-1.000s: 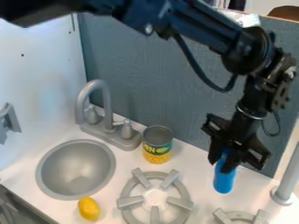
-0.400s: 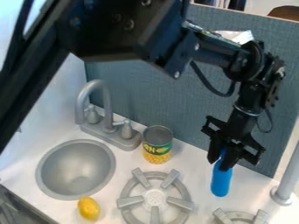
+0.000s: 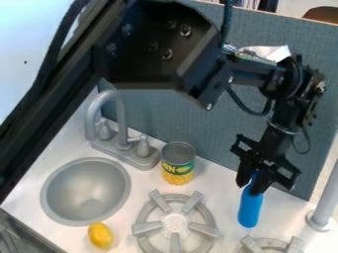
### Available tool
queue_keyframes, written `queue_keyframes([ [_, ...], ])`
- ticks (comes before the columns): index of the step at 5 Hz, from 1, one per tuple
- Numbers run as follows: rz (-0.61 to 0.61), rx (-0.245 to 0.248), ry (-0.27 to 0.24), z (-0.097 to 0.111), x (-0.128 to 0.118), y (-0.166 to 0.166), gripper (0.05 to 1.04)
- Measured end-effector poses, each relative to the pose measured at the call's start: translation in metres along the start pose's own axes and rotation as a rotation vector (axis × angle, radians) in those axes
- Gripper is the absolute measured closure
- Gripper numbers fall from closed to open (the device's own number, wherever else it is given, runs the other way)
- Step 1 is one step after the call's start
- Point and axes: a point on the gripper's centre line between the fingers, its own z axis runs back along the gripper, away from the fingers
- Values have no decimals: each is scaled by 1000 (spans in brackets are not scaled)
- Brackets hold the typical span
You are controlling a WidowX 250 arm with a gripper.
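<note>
Blue object (image 3: 250,208): 5 o'clock in the view, near upright, slight lean. Top sits in the grip; can't tell if the base touches the counter (image 3: 220,193).
End effector (image 3: 252,183): clamped on the blue object near its top. Hold is high, so a knock low down could twist it loose; slick sides would make that worse.
Right burner (image 3: 269,243): near, 5 o'clock of the blue object. Low travel that way could catch a prong and tip it.
Grey post (image 3: 322,207): 3 o'clock. Drifting wide could clip it.
Left burner (image 3: 175,224): 8 o'clock, raised prongs, same snag risk.
Can (image 3: 178,164): 10 o'clock, just beside the faucet (image 3: 124,148). Low sweep could topple it.
Lemon (image 3: 100,235): well apart, between 8 and 9 o'clock. Rolls if bumped.
</note>
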Motion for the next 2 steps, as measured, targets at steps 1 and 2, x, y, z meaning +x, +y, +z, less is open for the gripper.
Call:
queue_keyframes([
  [1,4,17,12,-9,1,1,741],
  [2,-4,20,14,-15,0,2,741],
])
